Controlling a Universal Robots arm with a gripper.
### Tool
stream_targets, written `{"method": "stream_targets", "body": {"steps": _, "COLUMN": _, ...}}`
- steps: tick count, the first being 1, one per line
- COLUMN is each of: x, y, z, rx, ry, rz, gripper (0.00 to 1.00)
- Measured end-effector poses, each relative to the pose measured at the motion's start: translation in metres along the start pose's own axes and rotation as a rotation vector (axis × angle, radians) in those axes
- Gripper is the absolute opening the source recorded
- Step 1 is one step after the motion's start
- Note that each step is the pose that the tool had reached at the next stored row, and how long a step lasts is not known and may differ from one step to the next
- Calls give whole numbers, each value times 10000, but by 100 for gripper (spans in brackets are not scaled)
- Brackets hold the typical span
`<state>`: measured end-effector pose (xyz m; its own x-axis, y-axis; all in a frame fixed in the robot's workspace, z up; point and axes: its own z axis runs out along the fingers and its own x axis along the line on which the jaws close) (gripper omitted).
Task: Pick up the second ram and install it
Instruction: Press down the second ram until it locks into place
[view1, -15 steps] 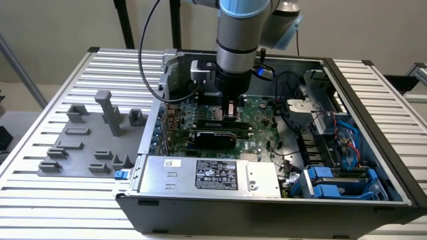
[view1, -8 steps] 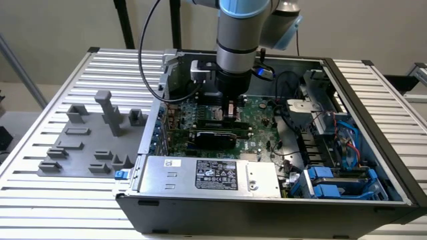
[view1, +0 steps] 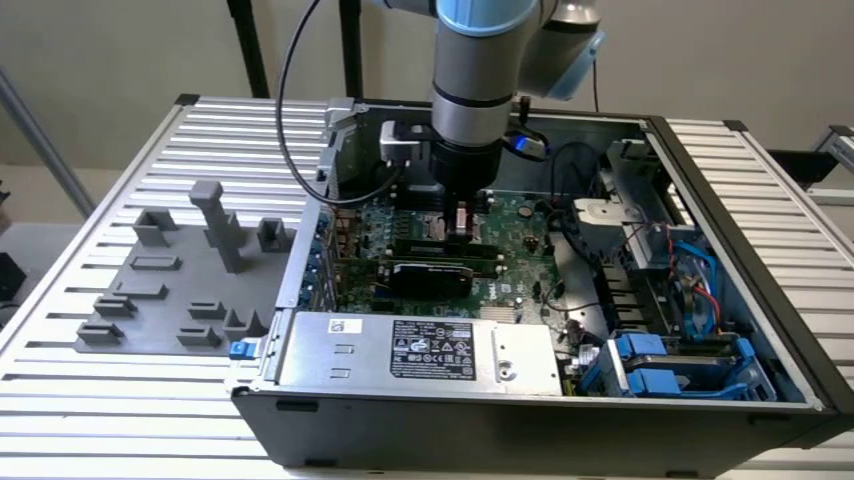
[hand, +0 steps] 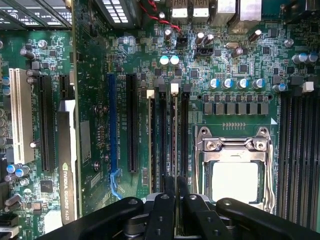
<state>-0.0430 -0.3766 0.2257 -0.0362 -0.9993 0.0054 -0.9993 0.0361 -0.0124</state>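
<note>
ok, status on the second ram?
Gripper down inside the case, right over the RAM slots beside the CPU socket. Ram held or seated: can't tell. Nothing blocking the slots.

An open computer case (view1: 694, 300) sits on a ribbed metal surface (view1: 107, 400), taking up the middle and right of the frame. The robot arm (view1: 474, 70) comes down from the top centre, its tool (view1: 463, 225) low over the green motherboard (view1: 514, 245) inside the case. A silver power supply (view1: 420, 350) lies along the case's lower edge. At the left of the frame rests a grey fixture tray (view1: 147, 320) with upright posts.
</note>
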Motion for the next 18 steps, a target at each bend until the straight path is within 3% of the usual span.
{"method": "stream_targets", "body": {"steps": 5, "x": 0, "y": 15, "z": 0, "rx": 27, "ry": -1, "rz": -2, "gripper": 0}}
{"method": "stream_targets", "body": {"steps": 17, "x": 1, "y": 26, "z": -1, "rx": 25, "ry": 0, "rz": -1, "gripper": 0}}
{"method": "stream_targets", "body": {"steps": 18, "x": 1, "y": 26, "z": -1, "rx": 25, "ry": 0, "rz": 0, "gripper": 100}}
